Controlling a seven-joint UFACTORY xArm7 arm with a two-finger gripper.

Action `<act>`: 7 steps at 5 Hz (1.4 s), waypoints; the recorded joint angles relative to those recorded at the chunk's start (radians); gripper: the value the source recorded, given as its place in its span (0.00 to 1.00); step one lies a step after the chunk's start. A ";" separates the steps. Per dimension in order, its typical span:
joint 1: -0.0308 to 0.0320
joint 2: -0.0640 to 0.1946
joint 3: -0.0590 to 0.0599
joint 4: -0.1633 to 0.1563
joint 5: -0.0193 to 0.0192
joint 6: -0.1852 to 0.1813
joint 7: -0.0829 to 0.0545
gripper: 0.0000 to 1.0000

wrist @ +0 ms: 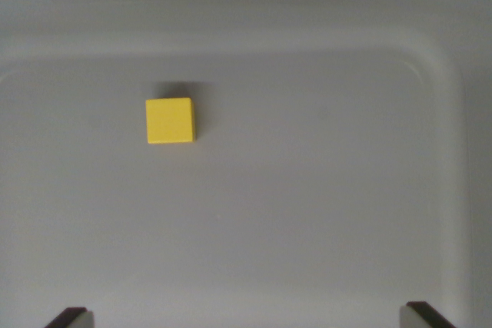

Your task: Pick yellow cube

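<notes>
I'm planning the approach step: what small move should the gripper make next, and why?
Probably shift toward the wrist view's upper left, then descend. The yellow cube lies alone on the tray, left of centre and well beyond the open gripper fingertips.

wrist view: single camera on the arm's wrist | facing straight down into a grey tray (pixel 430 59) from well above | its far wall and right wall (rounded corner) in frame | jaws' two tips at the bottom edge

No text, no labels, no numbers — nothing legible
</notes>
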 joint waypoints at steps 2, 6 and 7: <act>0.0000 0.000 0.000 0.000 0.0000 0.000 0.000 0.00; 0.0007 0.008 0.001 -0.005 0.0011 -0.014 0.000 0.00; 0.0015 0.018 0.002 -0.011 0.0022 -0.028 0.001 0.00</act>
